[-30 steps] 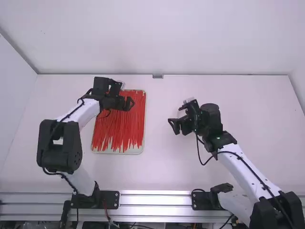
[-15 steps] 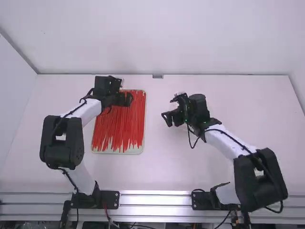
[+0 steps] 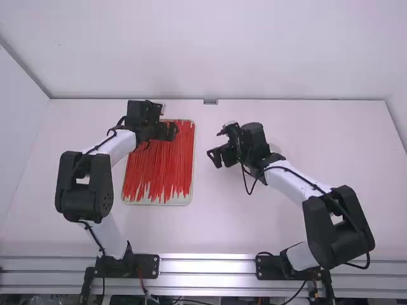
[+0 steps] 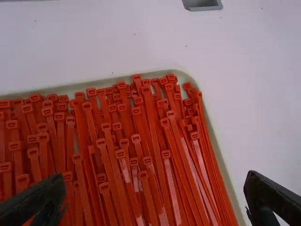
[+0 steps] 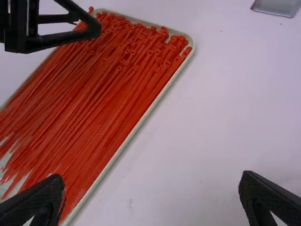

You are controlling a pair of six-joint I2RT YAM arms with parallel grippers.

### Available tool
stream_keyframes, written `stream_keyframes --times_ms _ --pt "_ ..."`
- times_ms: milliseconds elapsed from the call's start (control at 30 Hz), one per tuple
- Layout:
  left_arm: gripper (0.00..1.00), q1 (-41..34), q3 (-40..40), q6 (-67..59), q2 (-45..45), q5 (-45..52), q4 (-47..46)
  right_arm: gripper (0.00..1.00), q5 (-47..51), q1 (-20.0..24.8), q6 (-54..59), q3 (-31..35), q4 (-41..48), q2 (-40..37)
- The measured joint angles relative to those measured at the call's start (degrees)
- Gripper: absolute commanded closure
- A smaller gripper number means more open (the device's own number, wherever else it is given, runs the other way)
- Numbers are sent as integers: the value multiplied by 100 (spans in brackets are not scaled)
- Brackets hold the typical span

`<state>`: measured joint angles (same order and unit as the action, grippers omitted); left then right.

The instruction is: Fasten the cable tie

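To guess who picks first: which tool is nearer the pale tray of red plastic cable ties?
Left. The left tool hangs over the pale tray, above its red plastic cable ties; the right tool is beside the tray, over white table.

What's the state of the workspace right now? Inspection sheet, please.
Surface: white table, bare beside the tray.
Job's things: red ties heaped lengthwise in a pale tray; none seen fastened.
Clutter: nothing seen.
Grippers: left gripper open over the tray's far end, holding nothing; right gripper open over the table right of the tray, empty.
Cables: black cable loops beside the right arm.
Surroundings: white walls; grey bracket at the table's far edge; metal rail at the arm bases.
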<state>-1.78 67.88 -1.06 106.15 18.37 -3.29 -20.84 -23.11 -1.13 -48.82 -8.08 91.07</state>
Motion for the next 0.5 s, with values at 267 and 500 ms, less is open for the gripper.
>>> stream_keyframes --times_ms 267,500 --pt "1 0 4 0 -2 -4 37 1 0 2 2 0 -24 0" --pt "1 0 4 72 0 -7 39 1 0 2 2 0 -22 2"
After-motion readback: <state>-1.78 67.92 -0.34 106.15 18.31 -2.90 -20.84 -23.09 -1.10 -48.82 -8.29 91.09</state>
